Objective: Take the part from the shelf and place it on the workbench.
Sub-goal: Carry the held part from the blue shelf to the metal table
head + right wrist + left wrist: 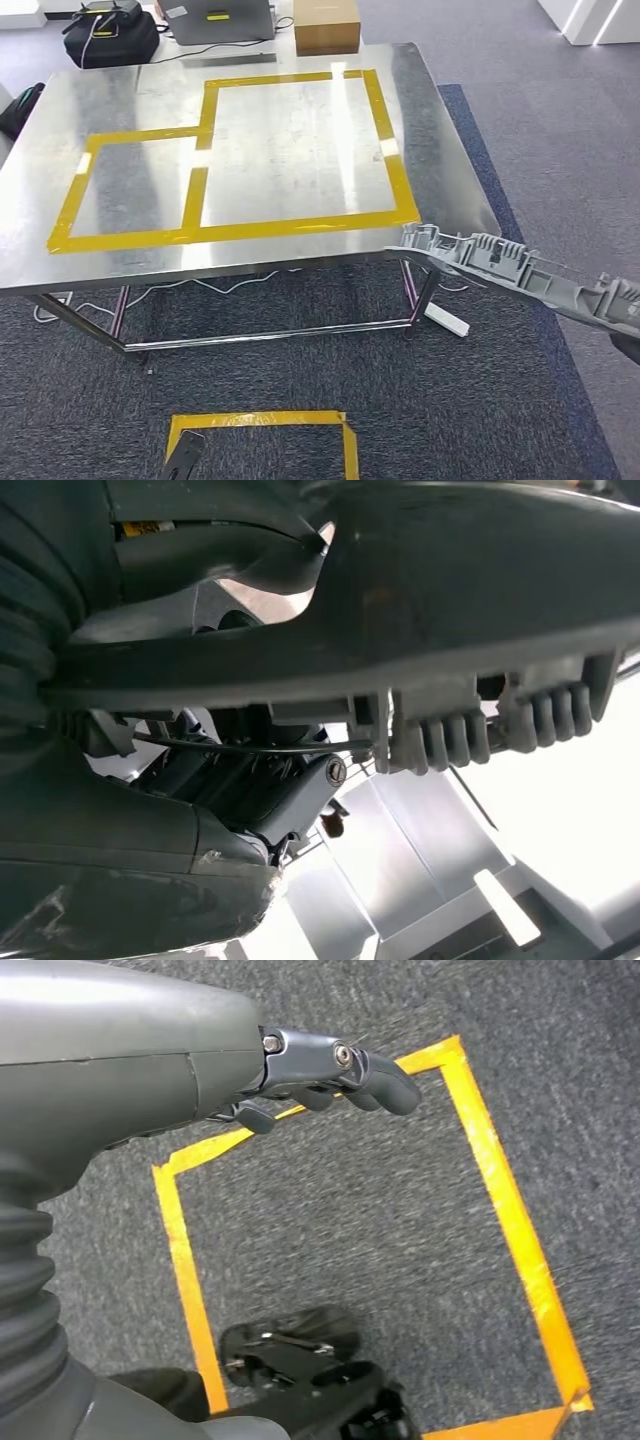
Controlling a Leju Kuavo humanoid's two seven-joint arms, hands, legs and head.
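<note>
Gripping the long grey part (521,268) in the right hand (249,790), long axis reaching from the fingers toward the workbench (453,190) corner (still off it). Hanging empty, fingers loosely apart: left hand (332,1075).

We're in a lab or test workshop: a steel workbench (249,150) marked with yellow tape rectangles (226,225), grey carpet (490,420) with a taped floor square (264,425) at six o'clock, and a laptop (219,20), cardboard box (326,25) and black bag (109,35) at twelve o'clock.
</note>
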